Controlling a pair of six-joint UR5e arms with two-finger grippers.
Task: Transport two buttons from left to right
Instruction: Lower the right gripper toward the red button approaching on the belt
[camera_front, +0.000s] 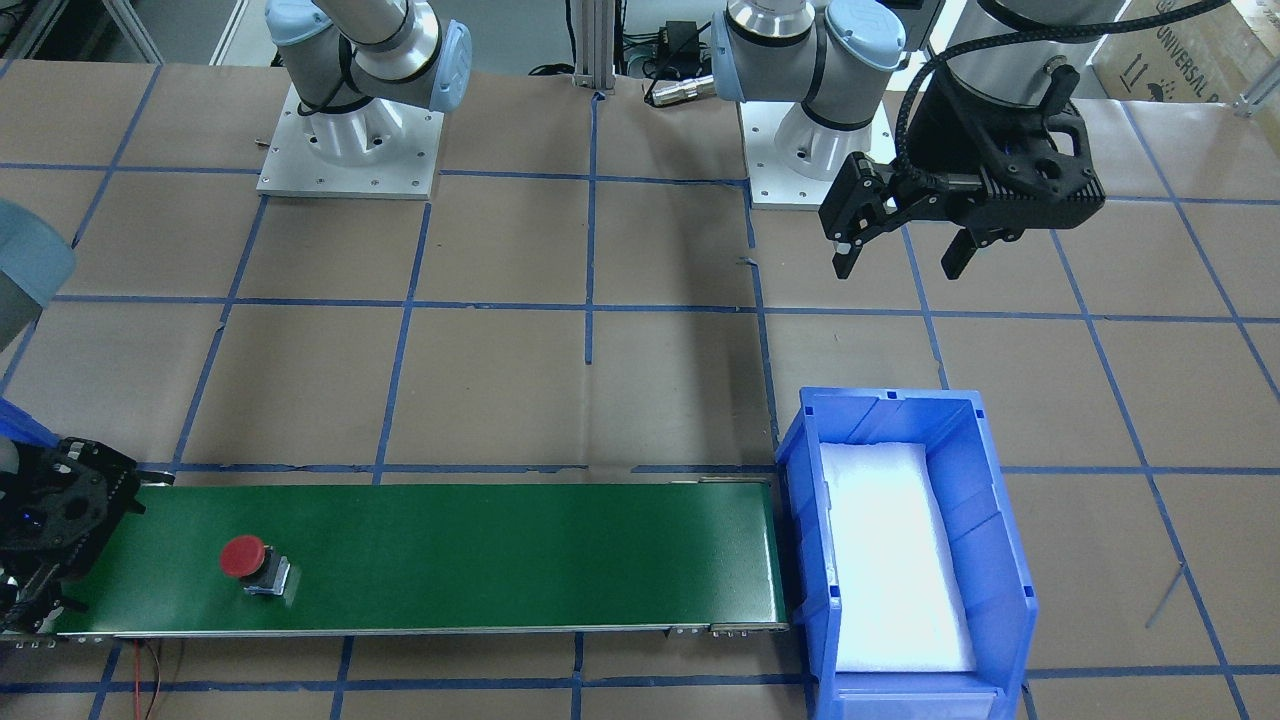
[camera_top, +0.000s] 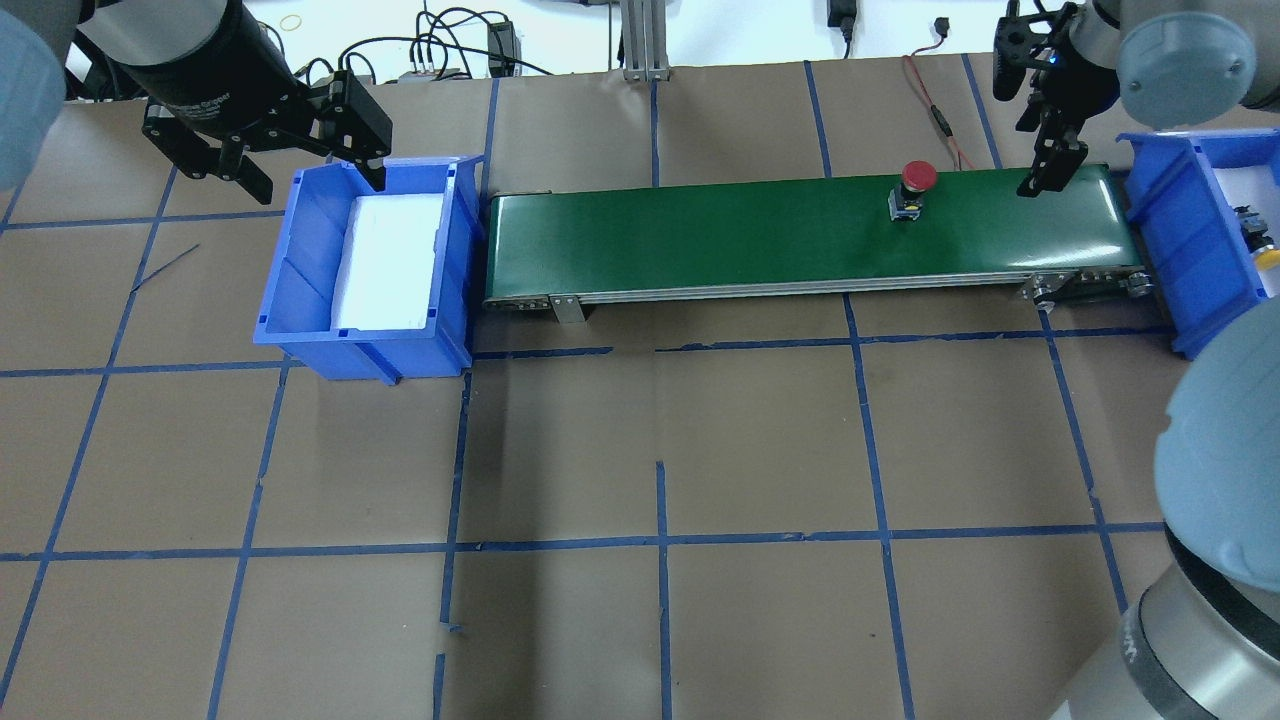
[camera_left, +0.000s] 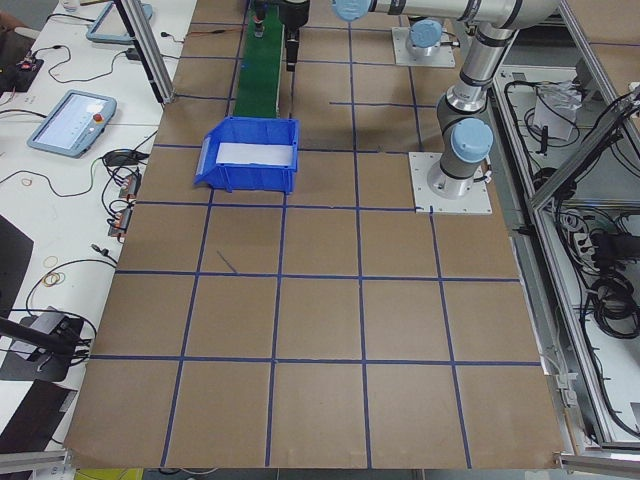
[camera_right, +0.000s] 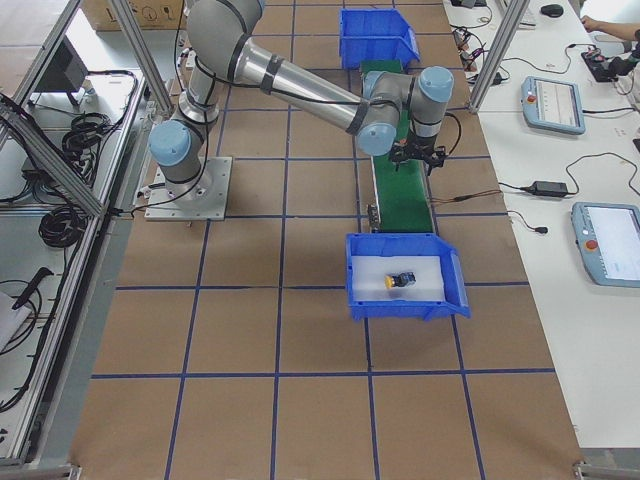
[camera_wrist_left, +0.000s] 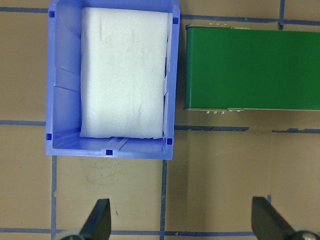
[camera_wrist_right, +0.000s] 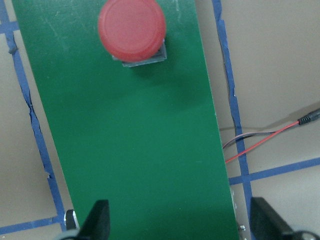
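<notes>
The red-capped button (camera_top: 915, 184) (camera_front: 246, 560) (camera_wrist_right: 131, 30) stands upright on the green conveyor belt (camera_top: 750, 230), near its right end. The yellow-capped button (camera_top: 1264, 250) (camera_right: 399, 281) lies in the right blue bin (camera_top: 1165, 200) on white foam. My right gripper (camera_wrist_right: 180, 225) (camera_top: 1040, 165) hovers open over the belt's right end, a little short of the red button, holding nothing. My left gripper (camera_wrist_left: 181, 222) (camera_front: 900, 262) hangs open and empty over the table beside the left blue bin (camera_top: 300, 330), which holds only a white foam pad (camera_wrist_left: 125, 75).
A red-and-black cable (camera_wrist_right: 270, 135) runs over the table just behind the belt's right end. The two arm bases (camera_front: 350, 140) stand at the table's robot side. Side tables with tablets (camera_right: 555, 100) and cables lie beyond the belt.
</notes>
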